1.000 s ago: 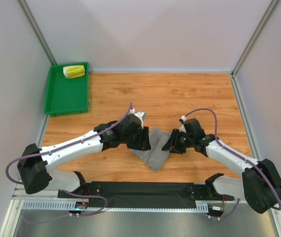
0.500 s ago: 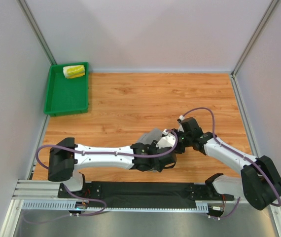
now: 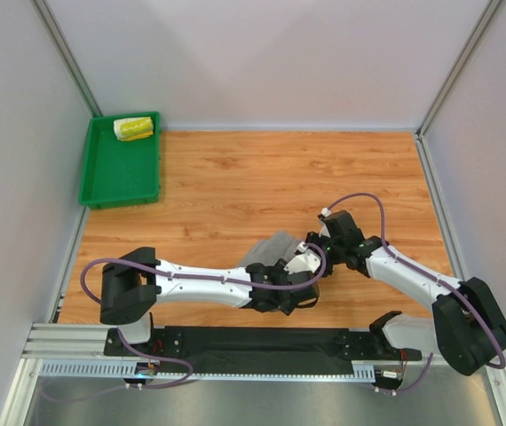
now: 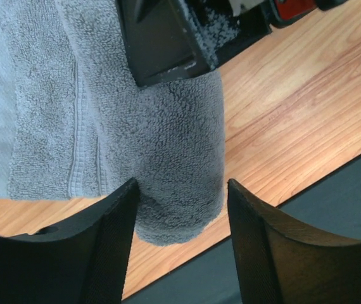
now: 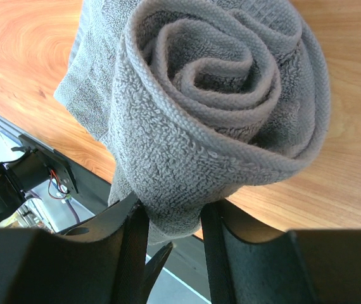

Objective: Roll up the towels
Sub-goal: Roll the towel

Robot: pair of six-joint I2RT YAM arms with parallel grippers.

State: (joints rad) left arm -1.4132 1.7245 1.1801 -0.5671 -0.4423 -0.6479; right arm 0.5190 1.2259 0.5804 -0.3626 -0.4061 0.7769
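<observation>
The grey towel (image 3: 269,247) is wound into a roll just off the wooden table; its spiral end (image 5: 218,95) fills the right wrist view. My right gripper (image 5: 171,209) is shut on the roll's outer layer, near the table's middle (image 3: 315,255). My left gripper (image 4: 180,187) stands open around the roll's rounded lower end (image 4: 168,145). One finger touches the terry and the other stands apart from it. In the top view that gripper (image 3: 299,282) sits at the towel's near side. The white-yellow towel (image 3: 133,129) lies rolled in the green tray (image 3: 115,177).
The green tray stands at the table's far left corner by the wall. A black strip (image 3: 262,342) runs along the near edge between the arm bases, also seen as a dark band (image 4: 339,202) below the left gripper. Grey walls enclose the table on three sides.
My left arm has swung from the towel's left side round to its near side, stretching low along the front. The grey towel has drawn up from a spread heap into a tighter bundle.
</observation>
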